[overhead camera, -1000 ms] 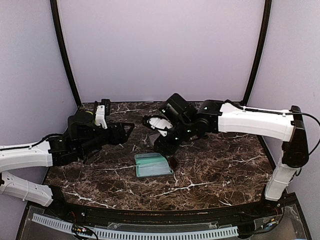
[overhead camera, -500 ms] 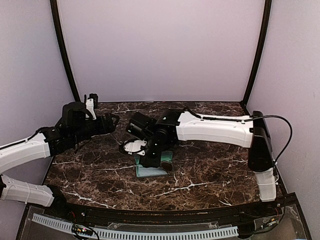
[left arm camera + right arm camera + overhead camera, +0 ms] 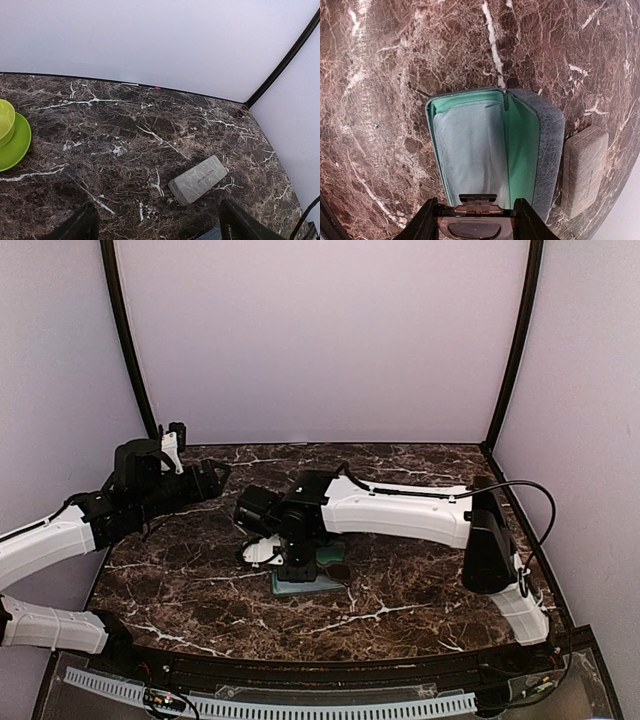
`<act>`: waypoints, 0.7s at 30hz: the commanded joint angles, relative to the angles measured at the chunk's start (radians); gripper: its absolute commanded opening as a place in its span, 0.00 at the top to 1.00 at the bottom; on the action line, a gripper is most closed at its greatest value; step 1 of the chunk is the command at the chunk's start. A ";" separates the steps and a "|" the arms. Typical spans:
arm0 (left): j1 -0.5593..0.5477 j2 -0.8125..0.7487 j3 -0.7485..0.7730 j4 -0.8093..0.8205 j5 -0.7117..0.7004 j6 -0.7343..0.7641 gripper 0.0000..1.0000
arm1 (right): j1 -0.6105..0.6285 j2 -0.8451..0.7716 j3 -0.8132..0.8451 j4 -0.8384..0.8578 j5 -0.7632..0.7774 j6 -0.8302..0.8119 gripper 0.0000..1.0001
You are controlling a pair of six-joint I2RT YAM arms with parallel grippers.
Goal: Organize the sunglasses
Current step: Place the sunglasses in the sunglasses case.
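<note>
A dark brown-black pair of sunglasses (image 3: 475, 220) is pinched between the fingers of my right gripper (image 3: 475, 205), folded, one lens facing the camera. It hangs just above the near end of an open grey case (image 3: 547, 145) with a teal lining and a light blue cloth (image 3: 467, 150) lying inside. In the top view the right gripper (image 3: 290, 562) is over that case (image 3: 310, 582) at the table's middle. My left gripper (image 3: 213, 478) is raised at the back left, open with nothing in it; in its own view both fingers frame the table (image 3: 157, 207) with a closed grey case on it.
A closed grey case (image 3: 197, 180) lies on the marble table, right beside the open case (image 3: 582, 170). A green plate with a green bowl (image 3: 10, 137) stands at the left edge of the left wrist view. Walls enclose the table's back and sides.
The right arm swung from the back centre leftward and down over the open case, carrying the sunglasses. The left arm pulled back toward the left rear, its jaws a little wider.
</note>
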 commanded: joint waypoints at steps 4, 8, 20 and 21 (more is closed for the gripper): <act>0.008 -0.017 -0.028 0.016 0.030 -0.017 0.15 | 0.009 0.046 0.050 -0.034 0.062 -0.017 0.69; 0.008 -0.016 -0.038 0.020 0.036 -0.025 0.15 | 0.016 0.071 0.086 -0.044 0.082 -0.023 0.68; 0.009 -0.025 -0.048 0.020 0.028 -0.023 0.15 | 0.047 0.124 0.150 -0.053 0.110 -0.064 0.67; 0.008 -0.026 -0.048 0.020 0.028 -0.023 0.15 | 0.051 0.127 0.153 -0.053 0.112 -0.069 0.67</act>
